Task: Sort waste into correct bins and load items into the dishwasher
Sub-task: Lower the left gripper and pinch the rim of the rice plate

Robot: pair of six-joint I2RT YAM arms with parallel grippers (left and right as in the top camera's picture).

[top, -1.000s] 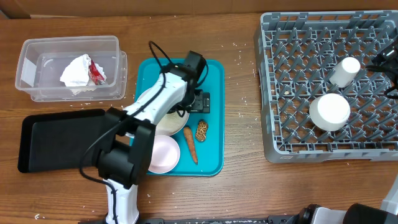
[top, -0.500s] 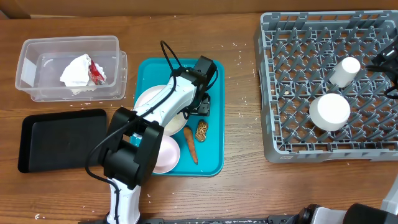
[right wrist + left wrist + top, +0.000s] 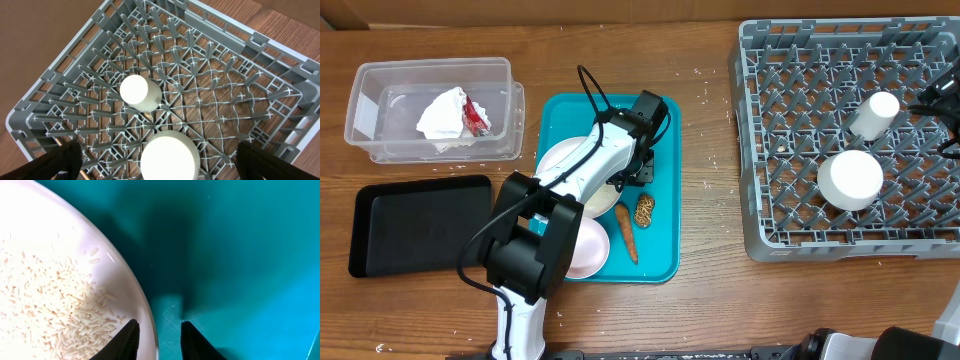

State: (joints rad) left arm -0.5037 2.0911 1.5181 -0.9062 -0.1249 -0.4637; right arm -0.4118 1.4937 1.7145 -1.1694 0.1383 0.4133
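Note:
A large white plate (image 3: 60, 230) with loose rice grains (image 3: 45, 305) lies on the teal tray (image 3: 240, 255). My left gripper (image 3: 159, 332) straddles the plate's right rim, one finger over the rice and one outside it. The jaws stand narrow, and a strip of tray shows between the rim and the outer finger. In the overhead view that gripper (image 3: 623, 183) is beside the plate (image 3: 558, 160). A carrot (image 3: 626, 232), a brown lump (image 3: 645, 209) and a pink bowl (image 3: 585, 247) lie nearby. My right gripper (image 3: 160, 165) hangs wide open above the dish rack (image 3: 225, 75).
The clear tub (image 3: 365, 75) at the back left holds crumpled paper (image 3: 445, 115). The black tray (image 3: 420, 225) lies in front of the tub. An upturned bowl (image 3: 851, 179) and a small white cup (image 3: 875, 113) sit in the grey rack (image 3: 800, 90).
My left gripper stayed almost in place while its jaws narrowed around the rim. The right arm has not moved.

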